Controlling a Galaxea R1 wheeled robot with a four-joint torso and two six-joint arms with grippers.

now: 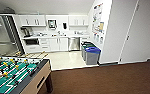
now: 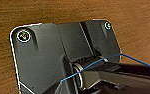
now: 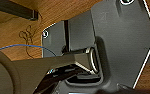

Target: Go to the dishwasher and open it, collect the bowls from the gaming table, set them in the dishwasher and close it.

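The robot is seemingly approaching the closed stainless steel built-in dishwasher [image 1: 73, 43], standing far ahead among white cabinets [image 1: 58, 44]. Opening it requires driving closer. Both grippers' states: cannot tell.

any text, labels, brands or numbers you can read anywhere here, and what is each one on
No text can be read here.
Posters on the white wall right of the kitchenette: printed matter, too blurred to read.
Dishwasher: no legible brand or label.
Blue-lidded bin and the green-lidded bin behind it: no label legible.
Foosball table: white field lines, no words.
Wall unit above the counter: nothing legible.
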